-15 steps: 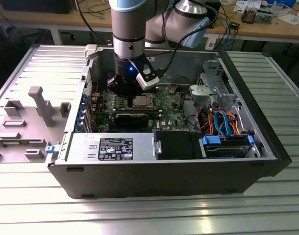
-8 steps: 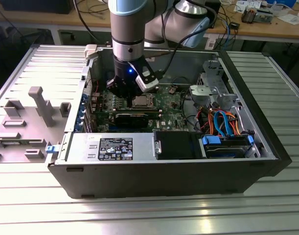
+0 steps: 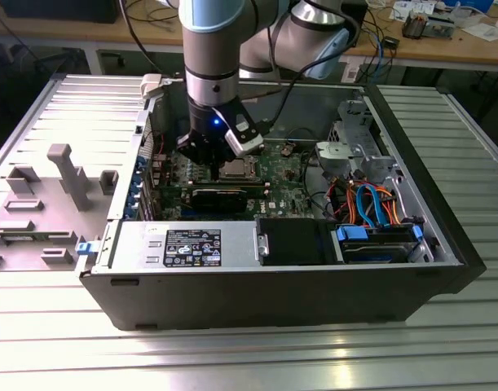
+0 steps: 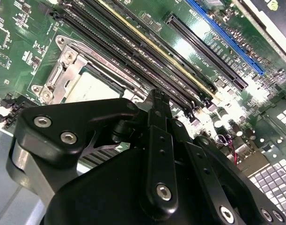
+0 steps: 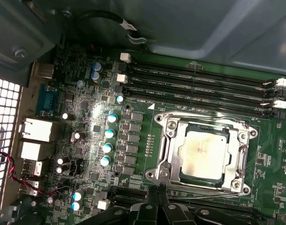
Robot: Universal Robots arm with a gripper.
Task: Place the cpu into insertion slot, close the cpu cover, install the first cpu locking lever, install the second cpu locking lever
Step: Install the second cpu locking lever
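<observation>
Exterior view. An open computer case [image 3: 273, 269] of dark sheet metal lies on a ribbed aluminium counter [image 3: 249, 358]; a wooden desk [image 3: 444, 50] strewn with cables runs along the far side of the room. My pincer [image 3: 218, 167] hangs inside the case over the green circuit board [image 3: 281, 175], just at the exterior view's left of the insertion slot [image 3: 237, 170]. My fingers are together, with nothing between them. Orange and blue cables [image 3: 371, 208] coil at the exterior view's right, and a grey plastic panel [image 3: 53, 204] lies on the counter at its left.

Second wrist view. My pincer's black links, studded with bright screws, cross the foreground. Beyond them the cpu [image 4: 89, 86], a flat pale square, sits in the slot, framed by the silver cpu cover [image 4: 63, 70]. Long black memory sockets [image 4: 133, 42] and a blue connector strip [image 4: 227, 37] run beside it.

First wrist view. The cpu [image 5: 201, 151] lies flat in the slot with a dull, smeared silver face; the stamped metal cover [image 5: 168, 140] lies down around it. Round blue-topped capacitors [image 5: 109, 140] stand in a row near the socket.
</observation>
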